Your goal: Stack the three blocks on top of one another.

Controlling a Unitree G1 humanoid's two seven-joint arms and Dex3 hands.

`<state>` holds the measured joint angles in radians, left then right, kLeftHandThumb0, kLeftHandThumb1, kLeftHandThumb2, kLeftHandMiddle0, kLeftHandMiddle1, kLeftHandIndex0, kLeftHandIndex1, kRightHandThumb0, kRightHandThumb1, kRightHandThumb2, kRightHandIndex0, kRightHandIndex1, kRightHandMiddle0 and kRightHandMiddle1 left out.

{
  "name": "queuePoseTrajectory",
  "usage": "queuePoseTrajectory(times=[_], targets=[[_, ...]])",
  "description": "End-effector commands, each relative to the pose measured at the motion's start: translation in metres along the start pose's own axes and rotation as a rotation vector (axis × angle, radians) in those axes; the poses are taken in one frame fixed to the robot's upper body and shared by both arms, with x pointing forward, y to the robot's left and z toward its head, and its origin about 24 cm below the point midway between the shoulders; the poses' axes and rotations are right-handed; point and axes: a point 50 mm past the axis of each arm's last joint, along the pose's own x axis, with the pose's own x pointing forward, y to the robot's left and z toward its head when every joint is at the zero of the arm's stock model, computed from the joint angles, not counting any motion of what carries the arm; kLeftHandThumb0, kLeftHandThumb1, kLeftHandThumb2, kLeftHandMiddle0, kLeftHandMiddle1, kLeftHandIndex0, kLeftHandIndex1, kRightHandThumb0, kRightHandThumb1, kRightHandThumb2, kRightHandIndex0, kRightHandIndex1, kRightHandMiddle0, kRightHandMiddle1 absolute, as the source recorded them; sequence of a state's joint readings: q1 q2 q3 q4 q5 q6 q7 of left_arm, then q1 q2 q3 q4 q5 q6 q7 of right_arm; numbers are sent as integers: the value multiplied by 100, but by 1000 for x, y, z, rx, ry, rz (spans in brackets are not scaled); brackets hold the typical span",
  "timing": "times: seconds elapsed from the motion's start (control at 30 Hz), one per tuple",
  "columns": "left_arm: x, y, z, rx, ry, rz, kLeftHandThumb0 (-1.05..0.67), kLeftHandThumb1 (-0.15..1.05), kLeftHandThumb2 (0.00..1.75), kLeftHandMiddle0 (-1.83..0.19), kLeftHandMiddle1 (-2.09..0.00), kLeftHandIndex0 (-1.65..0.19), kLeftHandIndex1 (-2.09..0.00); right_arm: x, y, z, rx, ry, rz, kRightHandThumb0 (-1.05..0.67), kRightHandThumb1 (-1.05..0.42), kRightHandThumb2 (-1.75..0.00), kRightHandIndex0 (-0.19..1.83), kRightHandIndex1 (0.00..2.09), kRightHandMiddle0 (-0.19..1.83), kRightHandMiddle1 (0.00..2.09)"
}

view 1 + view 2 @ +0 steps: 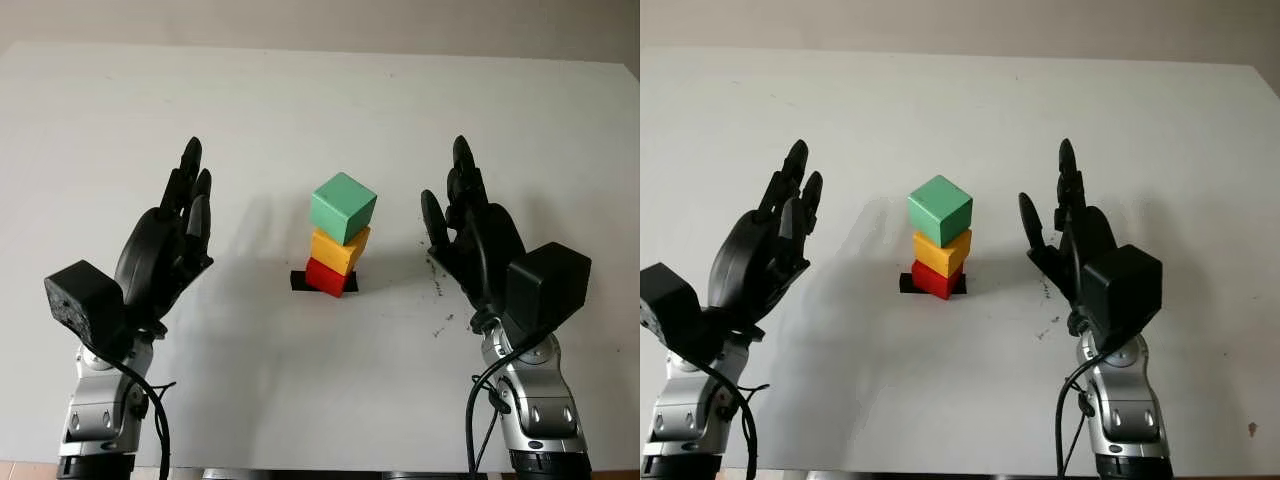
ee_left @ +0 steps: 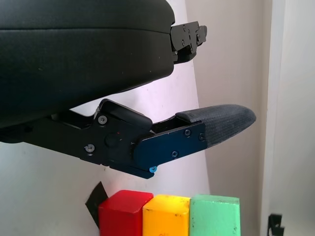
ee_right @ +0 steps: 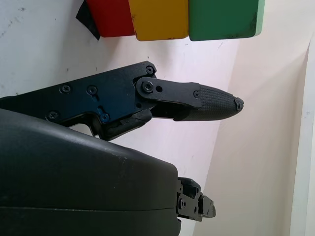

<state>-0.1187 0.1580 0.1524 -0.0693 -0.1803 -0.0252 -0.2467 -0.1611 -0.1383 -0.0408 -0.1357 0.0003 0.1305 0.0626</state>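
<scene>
Well, three unlabelled blocks, green block [image 1: 344, 207] on yellow block [image 1: 339, 250] on red block [image 1: 326, 276]; left hand [image 1: 170, 235] and right hand [image 1: 470, 232] flank them, open.

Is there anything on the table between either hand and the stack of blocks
Nothing visible. The left hand and right hand are both open, on either side of the stack, with bare white table between. The green block sits on the yellow block, on the red block, over a black mark.
</scene>
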Motion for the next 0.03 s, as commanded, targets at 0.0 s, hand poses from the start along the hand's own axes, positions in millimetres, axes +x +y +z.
queuePoseTrajectory(times=[0.0], targets=[[-2, -4, 2, -10, -23, 5, -79, 105, 73, 16, -5, 17, -5, 0, 0, -1, 7, 10, -7, -72, -105, -55, -19, 2, -17, 4]])
